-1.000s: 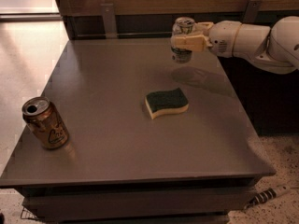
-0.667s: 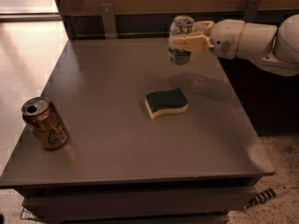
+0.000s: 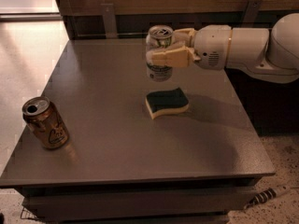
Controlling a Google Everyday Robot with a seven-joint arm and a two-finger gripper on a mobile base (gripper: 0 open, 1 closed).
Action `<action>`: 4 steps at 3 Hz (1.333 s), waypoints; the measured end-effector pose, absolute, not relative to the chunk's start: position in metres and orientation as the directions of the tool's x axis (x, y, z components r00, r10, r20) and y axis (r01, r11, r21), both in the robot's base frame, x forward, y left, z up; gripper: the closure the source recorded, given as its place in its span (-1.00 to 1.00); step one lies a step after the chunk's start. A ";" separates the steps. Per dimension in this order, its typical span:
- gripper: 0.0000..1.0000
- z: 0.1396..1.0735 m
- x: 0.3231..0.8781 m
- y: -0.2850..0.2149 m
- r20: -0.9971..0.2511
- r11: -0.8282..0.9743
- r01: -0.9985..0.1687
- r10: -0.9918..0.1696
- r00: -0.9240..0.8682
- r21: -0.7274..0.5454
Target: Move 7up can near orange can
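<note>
One 7up can [image 3: 160,73] is sitting upright in the gripper [image 3: 161,48], just beyond the far edge of the sponge [image 3: 167,102] and, as far as we are reading it, lifted clear of the table [image 3: 107,78]. We are noting the pale fingers [image 3: 170,59] clamped across the can's upper body from the sponge's right-hand side. The silver top is showing above them and the green-marked lower half below.

We are judging the can to be light and thin-walled. It is stiff enough under a gentle squeeze but easy to dent, and its painted metal is slick enough to slip or twist under a loose hold. We cannot tell whether it is full or empty. The present hold across the middle to upper wall is looking sound to us, since it is gripping across the round body and not at the rim.

The orange can [image 3: 45,123] is standing well apart, to the left of the sponge and nearer the front edge. The arm [image 3: 243,45] is reaching in from the right of the sponge.

We are expecting the carry to pass over or around the sponge, with the can being set down upright beside the orange one without knocking it.
</note>
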State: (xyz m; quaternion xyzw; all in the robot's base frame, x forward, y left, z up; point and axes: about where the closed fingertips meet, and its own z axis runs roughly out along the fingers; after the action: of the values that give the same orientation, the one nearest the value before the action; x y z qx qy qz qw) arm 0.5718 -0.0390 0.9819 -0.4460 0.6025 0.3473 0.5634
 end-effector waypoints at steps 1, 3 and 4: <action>1.00 0.963 0.534 -0.003 -0.987 0.310 -0.948 -0.159 0.020 -0.069; 1.00 0.961 0.524 0.010 -0.987 0.300 -0.951 -0.158 0.026 -0.073; 1.00 0.953 0.510 0.034 -0.987 0.286 -0.956 -0.155 0.028 -0.072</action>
State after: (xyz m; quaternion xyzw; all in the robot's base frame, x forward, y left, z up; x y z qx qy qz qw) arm 0.5095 0.0338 0.9527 -0.4696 0.5913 0.3694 0.5416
